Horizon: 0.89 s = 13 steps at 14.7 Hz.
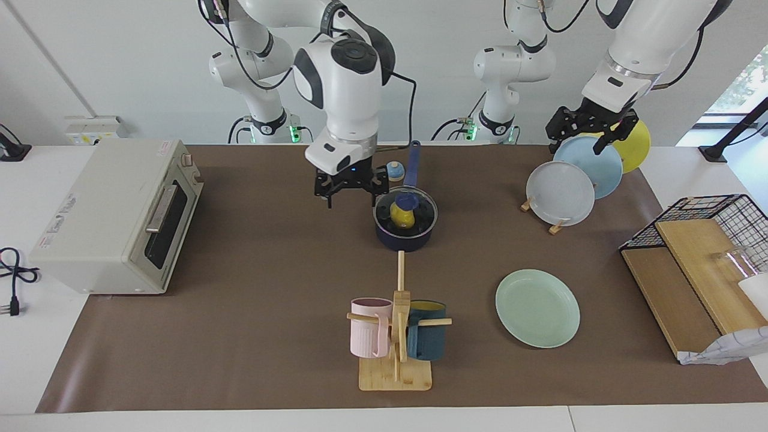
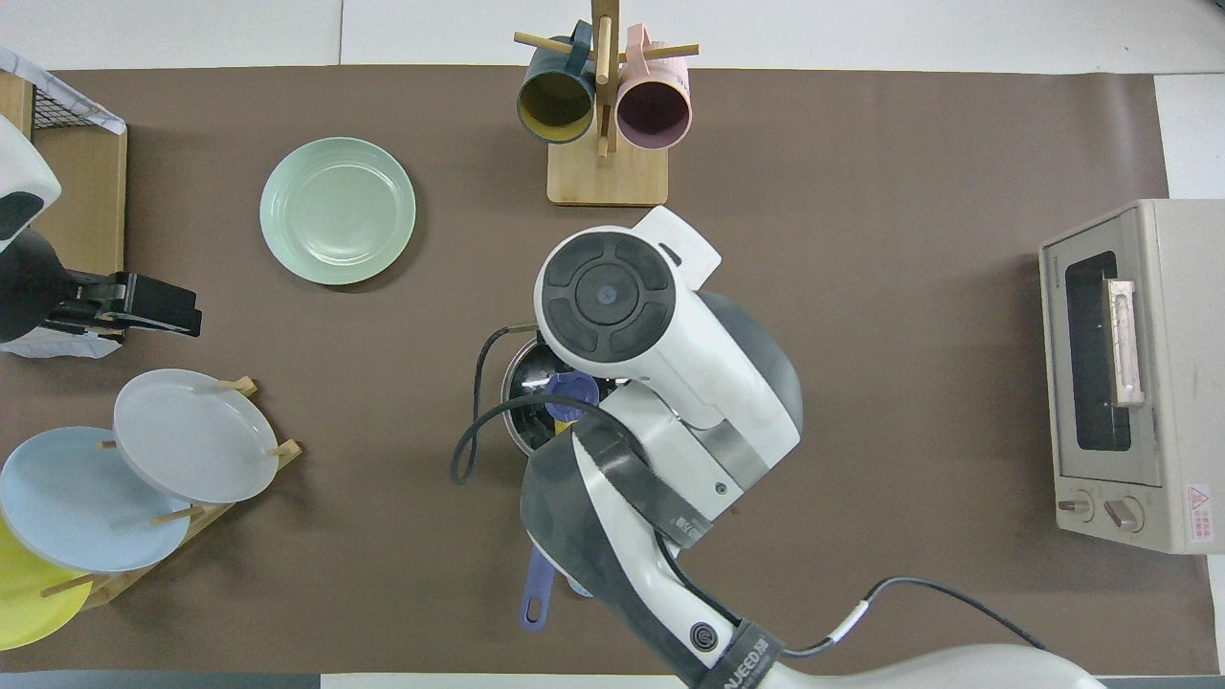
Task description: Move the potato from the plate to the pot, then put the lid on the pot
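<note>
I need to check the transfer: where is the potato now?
The potato sits inside the pot under the lid, mid-table in the facing view, nearer to the robots than the mug rack.

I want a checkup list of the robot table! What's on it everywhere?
Surface: brown mat.
Job's things: potato in pot, lid on; plate bare.
Clutter: mug rack, plate rack, toaster oven, bell, wire basket.
Grippers: right gripper open, over the mat beside the pot; left gripper open, waiting over the plate rack.
Cables: black cord beside the oven.
Surroundings: white wall.
</note>
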### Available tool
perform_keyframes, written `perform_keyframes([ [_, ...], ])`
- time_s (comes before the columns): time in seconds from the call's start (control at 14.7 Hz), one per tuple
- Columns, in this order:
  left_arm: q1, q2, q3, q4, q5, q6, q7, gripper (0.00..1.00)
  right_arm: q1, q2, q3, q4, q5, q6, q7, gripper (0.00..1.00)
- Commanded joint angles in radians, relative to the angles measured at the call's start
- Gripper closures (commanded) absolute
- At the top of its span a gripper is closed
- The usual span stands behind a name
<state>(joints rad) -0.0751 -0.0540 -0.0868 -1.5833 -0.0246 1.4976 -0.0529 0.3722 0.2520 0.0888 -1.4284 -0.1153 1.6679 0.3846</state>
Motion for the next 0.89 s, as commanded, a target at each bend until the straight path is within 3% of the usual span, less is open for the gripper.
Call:
perform_keyframes([
  [0.0, -0.006, -0.026, 0.004, -0.032, 0.012, 0.026, -0.002, 0.0, -0.126, -0.095, 0.011, -0.007, 0.028, -0.115, -0.189, 0.0],
  [0.14, -0.006, -0.026, 0.004, -0.032, 0.012, 0.024, -0.004, 0.0, -0.203, -0.135, 0.002, -0.009, 0.043, -0.181, -0.307, 0.0],
  [0.34, -0.008, -0.026, 0.004, -0.032, 0.012, 0.024, -0.004, 0.0, -0.217, -0.226, -0.079, -0.124, 0.043, -0.183, -0.386, 0.0],
  [0.82, -0.011, -0.039, -0.005, -0.024, 0.014, 0.013, -0.002, 0.0, -0.282, -0.27, -0.129, -0.217, 0.043, -0.149, -0.454, 0.0],
])
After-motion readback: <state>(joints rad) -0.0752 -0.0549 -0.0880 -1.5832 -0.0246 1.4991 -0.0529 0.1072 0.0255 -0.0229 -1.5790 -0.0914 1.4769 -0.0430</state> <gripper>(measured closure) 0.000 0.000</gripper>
